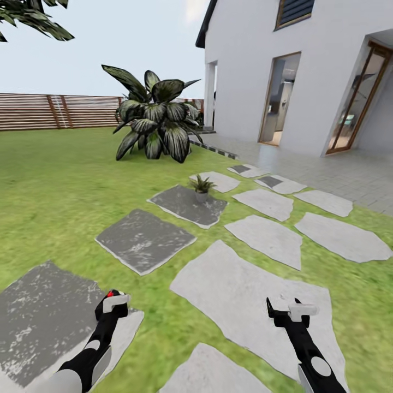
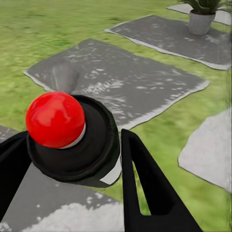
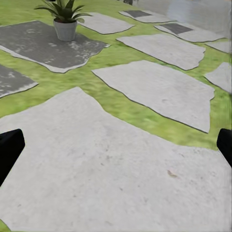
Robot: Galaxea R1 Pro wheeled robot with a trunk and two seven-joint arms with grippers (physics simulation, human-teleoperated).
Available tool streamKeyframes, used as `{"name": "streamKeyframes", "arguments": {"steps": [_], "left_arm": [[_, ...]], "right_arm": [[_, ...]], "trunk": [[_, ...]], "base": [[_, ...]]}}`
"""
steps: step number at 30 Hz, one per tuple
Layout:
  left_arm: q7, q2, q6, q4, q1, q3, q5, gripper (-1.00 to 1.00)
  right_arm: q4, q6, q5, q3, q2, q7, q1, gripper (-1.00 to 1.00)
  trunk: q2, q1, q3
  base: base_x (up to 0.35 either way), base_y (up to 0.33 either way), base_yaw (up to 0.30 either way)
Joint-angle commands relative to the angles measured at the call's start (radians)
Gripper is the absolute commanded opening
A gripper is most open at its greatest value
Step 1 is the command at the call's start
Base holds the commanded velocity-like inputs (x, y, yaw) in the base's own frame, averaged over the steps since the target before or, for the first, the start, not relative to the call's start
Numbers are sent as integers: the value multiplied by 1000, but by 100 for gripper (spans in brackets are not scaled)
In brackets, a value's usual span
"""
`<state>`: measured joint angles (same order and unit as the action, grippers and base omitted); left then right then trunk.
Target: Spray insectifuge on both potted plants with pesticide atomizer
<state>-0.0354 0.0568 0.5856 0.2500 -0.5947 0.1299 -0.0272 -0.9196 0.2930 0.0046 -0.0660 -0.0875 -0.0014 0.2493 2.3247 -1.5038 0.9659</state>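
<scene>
My left gripper (image 1: 112, 302) is shut on the pesticide atomizer (image 1: 109, 296), a dark bottle with a red dot at its top. In the left wrist view the atomizer's black cap and red ball (image 2: 55, 120) sit between the black fingers (image 2: 142, 179). One potted plant (image 1: 202, 189), a small green rosette in a pale pot, stands on a dark stepping stone (image 1: 185, 204) ahead, well beyond both grippers. The same potted plant appears in the left wrist view (image 2: 202, 14) and the right wrist view (image 3: 65, 21). My right gripper (image 1: 284, 309) hangs open and empty over a pale stone (image 3: 116, 159).
Grey and pale stepping stones (image 1: 262, 240) cross the lawn (image 1: 60, 185). A big dark striped-leaf shrub (image 1: 155, 123) grows behind the plant. A white house (image 1: 305, 71) with a paved terrace (image 1: 338, 169) lies to the right, and a wooden fence (image 1: 54, 111) bounds the back.
</scene>
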Motion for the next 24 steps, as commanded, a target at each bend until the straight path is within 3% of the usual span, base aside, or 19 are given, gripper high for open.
{"name": "streamKeyframes", "arguments": {"steps": [1, 8, 24], "left_arm": [[-4, 0, 3, -1, 0, 1, -3, -100], [-4, -1, 3, -3, 0, 1, -3, -100], [-4, -3, 2, -6, 0, 1, -7, -100]], "right_arm": [[1, 3, 1, 0, 0, 0, 1, 100], [1, 3, 1, 0, 0, 0, 1, 100], [2, 3, 2, 0, 0, 0, 1, 100]], "trunk": [[0, 0, 1], [0, 0, 1], [0, 0, 1]], "base": [[338, 0, -262], [338, 0, -217], [338, 0, -13]]}}
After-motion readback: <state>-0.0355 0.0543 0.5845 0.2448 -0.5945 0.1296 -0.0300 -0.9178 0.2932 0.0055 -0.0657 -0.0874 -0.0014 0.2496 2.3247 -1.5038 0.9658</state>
